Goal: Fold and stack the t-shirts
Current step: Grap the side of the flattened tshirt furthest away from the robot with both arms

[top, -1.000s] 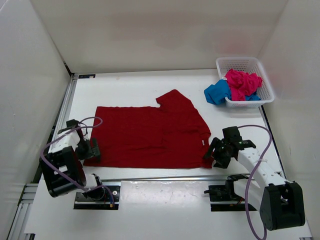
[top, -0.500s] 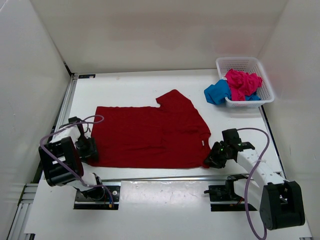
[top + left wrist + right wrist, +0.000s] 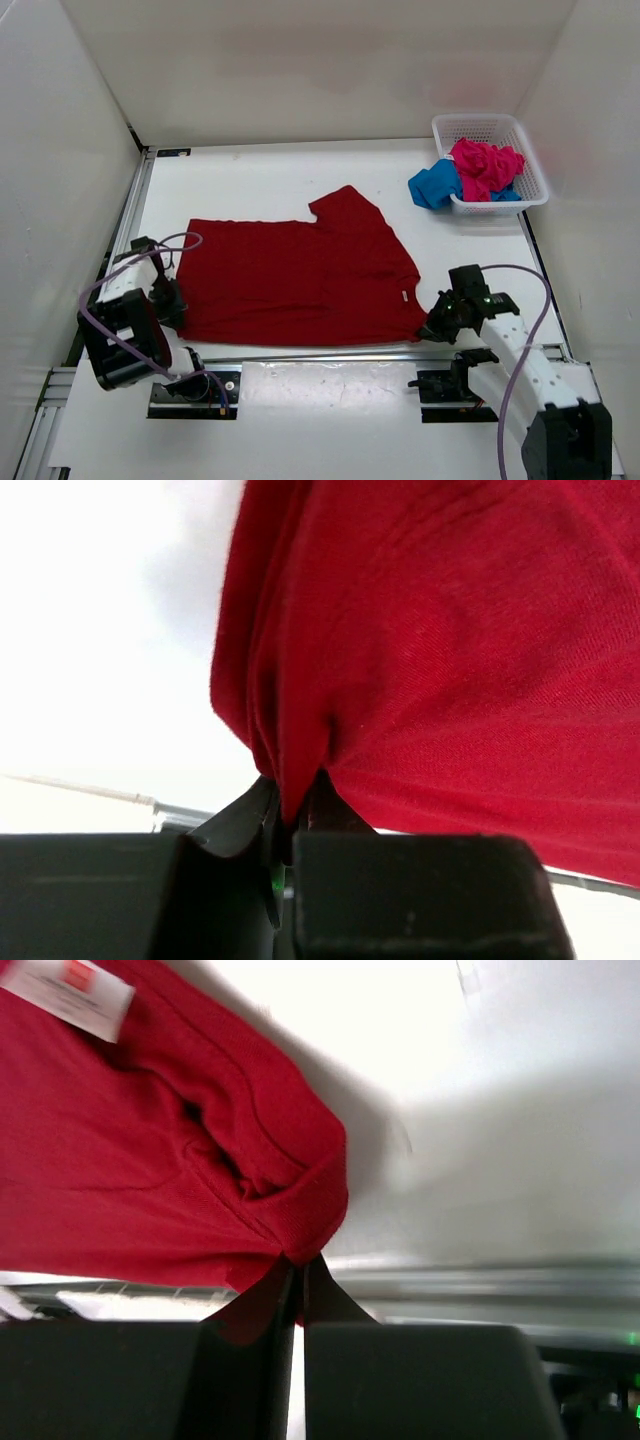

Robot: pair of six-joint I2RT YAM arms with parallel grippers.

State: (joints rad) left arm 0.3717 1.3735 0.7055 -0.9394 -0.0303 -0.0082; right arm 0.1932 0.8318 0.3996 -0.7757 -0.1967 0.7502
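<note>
Your claws have both closed since a second ago. Your left claw [image 3: 170,300] grips the dark red t-shirt's [image 3: 300,272] near-left corner. Your right claw [image 3: 441,325] grips its near-right corner.

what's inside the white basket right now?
Pink t-shirt crumpled on top; blue t-shirt partly under it, spilling over the basket's left rim onto the table. Anything beneath them is covered.

1. Dark red t-shirt [image 3: 300,275]: plain, short-sleeved. It is spread nearly flat on the worktop [image 3: 250,170], well to the left of the white mesh basket [image 3: 490,122] and nearer to me. Its two near corners are bunched, one pinched in my left end effector [image 3: 290,825], the other in my right end effector [image 3: 300,1280].
2. Pink-magenta t-shirt [image 3: 482,165]: crumpled inside the basket.
3. Blue t-shirt [image 3: 435,185]: crumpled, spilling over the basket's left wall.
</note>
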